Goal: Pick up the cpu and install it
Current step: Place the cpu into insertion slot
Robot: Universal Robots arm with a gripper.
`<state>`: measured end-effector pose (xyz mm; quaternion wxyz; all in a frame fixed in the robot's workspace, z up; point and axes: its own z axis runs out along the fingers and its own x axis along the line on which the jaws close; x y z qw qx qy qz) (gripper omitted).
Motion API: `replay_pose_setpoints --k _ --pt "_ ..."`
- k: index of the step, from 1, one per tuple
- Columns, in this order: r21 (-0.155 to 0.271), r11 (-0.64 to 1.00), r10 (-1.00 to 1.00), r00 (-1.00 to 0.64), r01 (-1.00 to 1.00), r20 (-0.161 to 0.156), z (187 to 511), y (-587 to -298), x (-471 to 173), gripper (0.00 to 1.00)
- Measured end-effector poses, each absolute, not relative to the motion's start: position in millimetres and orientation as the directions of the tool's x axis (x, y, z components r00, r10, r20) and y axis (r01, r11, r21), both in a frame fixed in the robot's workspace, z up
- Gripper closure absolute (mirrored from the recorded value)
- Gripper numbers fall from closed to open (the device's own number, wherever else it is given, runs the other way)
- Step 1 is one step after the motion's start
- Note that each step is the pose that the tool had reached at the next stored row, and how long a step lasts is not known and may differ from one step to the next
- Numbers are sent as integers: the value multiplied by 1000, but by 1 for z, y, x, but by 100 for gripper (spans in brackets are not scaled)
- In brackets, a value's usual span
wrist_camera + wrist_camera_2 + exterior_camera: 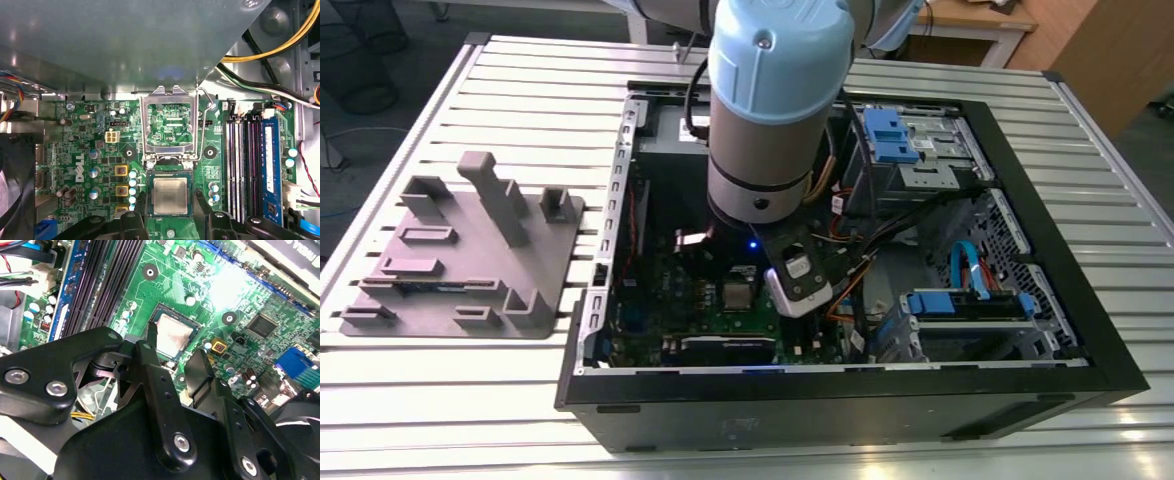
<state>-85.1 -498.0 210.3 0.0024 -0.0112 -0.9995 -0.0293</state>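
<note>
Hand [175,347] open, its black fingers [152,370] spread to either side of the cpu [170,196] without pinching it, a robot arm [767,110] reaches down into an open computer case [854,395] lying on a slatted tabletop [480,400]. The cpu lies flat and square in its socket [170,174] on the green board [75,140], metal top up and edges in line with the socket walls, so it looks already seated.

The hinged metal frame [144,125] next to the socket stands tipped back. That leaves the socket uncovered and explains why the cpu rests there unclamped. The frame has not yet been shut over it.

Room around the socket is tight. Dark memory slots [242,165] run along one side and the raised frame blocks another. A row of small round parts [132,182] sits just beside the opposite edge, so the freest way for the fingers looks to be straight up. A grey box [125,40] overhangs the board beyond the frame, and cables [270,86] trail near its corner.

In the exterior view the arm stands near the middle of the case. Drive bays [907,140] with blue fittings lie toward two o'clock, and a grey moulded tray [467,250] sits at nine o'clock, well apart from the case.
</note>
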Motion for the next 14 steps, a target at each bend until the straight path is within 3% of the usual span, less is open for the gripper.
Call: replay_pose_setpoints --k 6,8,9,14 --pt "58 998 22 -1000 23 6 211 -498 -85 52" --pt "58 998 22 -1000 23 6 211 -498 -85 65" --pt "58 998 22 -1000 23 6 211 -498 -85 65" --pt "58 998 22 -1000 23 6 211 -498 -85 88"
